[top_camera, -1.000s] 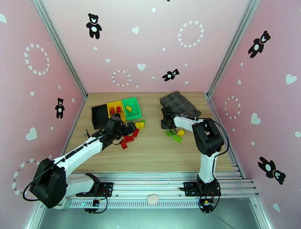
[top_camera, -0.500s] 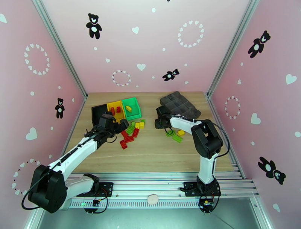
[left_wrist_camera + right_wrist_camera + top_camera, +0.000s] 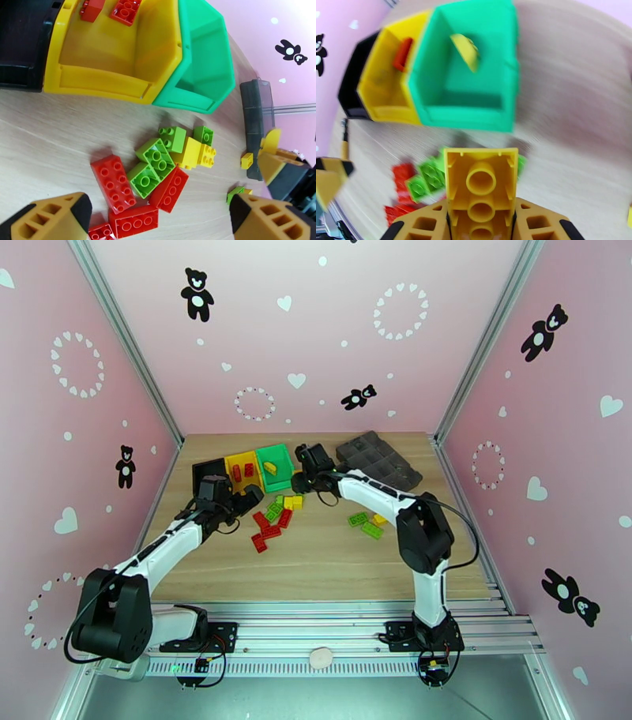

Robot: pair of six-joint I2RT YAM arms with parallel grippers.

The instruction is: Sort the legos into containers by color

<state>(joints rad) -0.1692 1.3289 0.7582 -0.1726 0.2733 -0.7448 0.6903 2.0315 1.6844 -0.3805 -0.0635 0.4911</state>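
My right gripper point(image 3: 301, 478) hovers just right of the green container point(image 3: 276, 455), shut on a yellow lego point(image 3: 481, 185) whose hollow underside faces the wrist camera. The green container point(image 3: 468, 106) holds one yellow lego point(image 3: 466, 51). The yellow container point(image 3: 244, 461) holds two red legos point(image 3: 126, 8), and a black container point(image 3: 207, 477) stands at its left. My left gripper point(image 3: 246, 499) is open, well above the table at the left edge of a pile of red, green and yellow legos point(image 3: 274, 520). In the left wrist view its fingers point(image 3: 51, 219) frame that pile point(image 3: 156, 158).
A second small group of green and yellow legos point(image 3: 367, 523) lies right of centre. A dark grey divided tray point(image 3: 379, 457) sits at the back right. Bare wood lies in front of both groups, toward the arm bases.
My right gripper has swung left from the right-hand group to beside the green container, carrying the yellow lego. My left gripper has drawn back left off the pile, staying open.
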